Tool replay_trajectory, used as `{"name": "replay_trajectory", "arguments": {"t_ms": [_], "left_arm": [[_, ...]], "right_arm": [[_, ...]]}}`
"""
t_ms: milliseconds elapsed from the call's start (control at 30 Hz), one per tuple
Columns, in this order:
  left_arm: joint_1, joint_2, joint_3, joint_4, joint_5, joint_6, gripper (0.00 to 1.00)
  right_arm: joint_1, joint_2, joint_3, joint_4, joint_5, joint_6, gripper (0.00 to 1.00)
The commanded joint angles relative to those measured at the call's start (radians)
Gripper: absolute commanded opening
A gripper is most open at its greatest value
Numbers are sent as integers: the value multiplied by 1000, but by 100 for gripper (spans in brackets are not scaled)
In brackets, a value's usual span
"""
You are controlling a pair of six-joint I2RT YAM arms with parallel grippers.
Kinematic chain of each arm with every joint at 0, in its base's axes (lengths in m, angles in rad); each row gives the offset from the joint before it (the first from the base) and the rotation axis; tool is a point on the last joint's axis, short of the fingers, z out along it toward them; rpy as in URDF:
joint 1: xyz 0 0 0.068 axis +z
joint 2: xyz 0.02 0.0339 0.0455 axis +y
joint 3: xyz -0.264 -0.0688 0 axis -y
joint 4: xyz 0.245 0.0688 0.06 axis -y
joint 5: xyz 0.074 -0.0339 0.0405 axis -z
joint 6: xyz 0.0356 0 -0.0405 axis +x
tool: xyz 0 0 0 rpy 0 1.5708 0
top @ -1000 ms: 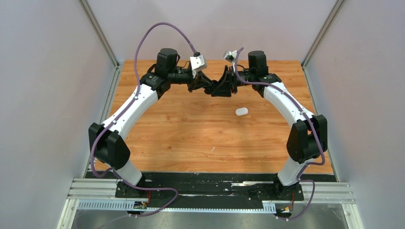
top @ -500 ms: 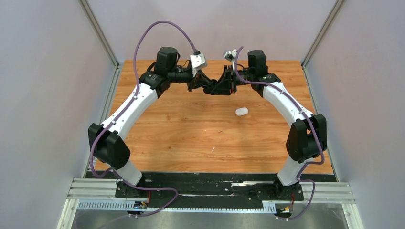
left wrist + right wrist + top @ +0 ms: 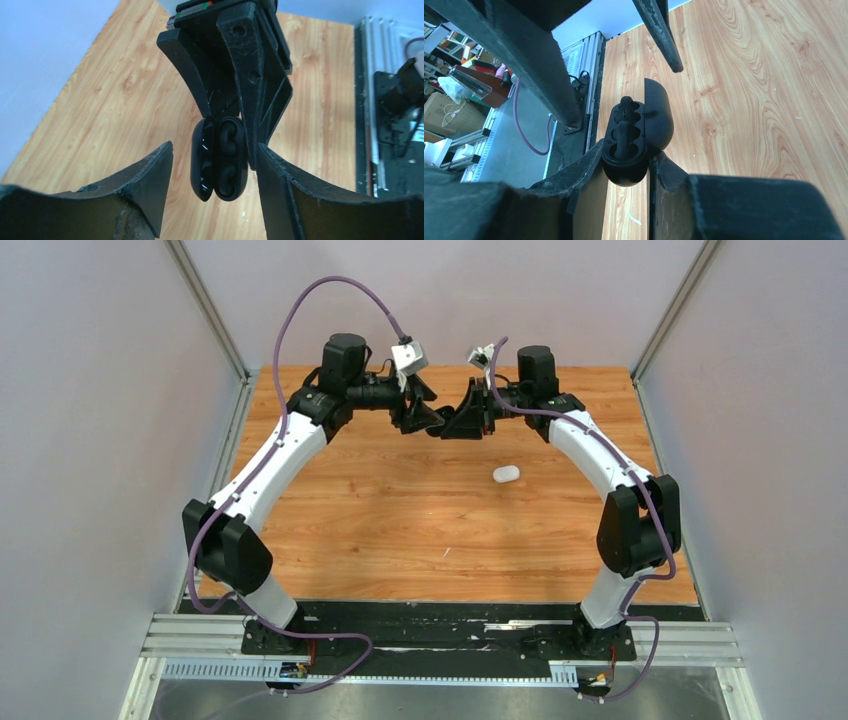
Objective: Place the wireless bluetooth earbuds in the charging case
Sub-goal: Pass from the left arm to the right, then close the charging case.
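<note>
Two claws meet tip to tip over the far part of the table (image 3: pixel 380 530): the right gripper (image 3: pixel 626 159) is clamped on the bottom end of the black charging case (image 3: pixel 636 125), and the left gripper (image 3: pixel 214 147) stands wide, holding nothing. From the left wrist the case sits dead ahead, framed by the spread fingers, long axis 12-to-6, lid ajar toward 9 o'clock, both black earbuds (image 3: pixel 231 155) seated. Judgement: the left arm is nearer to press the lid shut; a white case (image 3: pixel 506 474) lies at 5 o'clock, well apart.
</note>
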Motion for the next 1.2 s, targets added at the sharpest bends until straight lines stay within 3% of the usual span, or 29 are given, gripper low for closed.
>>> {"name": "replay_trajectory", "arguments": {"t_ms": [0, 267, 533, 1167], "left_arm": [[26, 0, 62, 25, 139, -110, 71], [26, 12, 13, -32, 214, -16, 73], [14, 5, 5, -64, 189, 65, 72], [-4, -14, -9, -62, 215, 48, 62]], "right_arm": [[-6, -8, 34, 35, -24, 6, 4], [-7, -12, 32, 39, -27, 5, 4], [-8, -9, 30, 48, -30, 10, 4], [-16, 13, 26, 98, 72, 80, 2]]}}
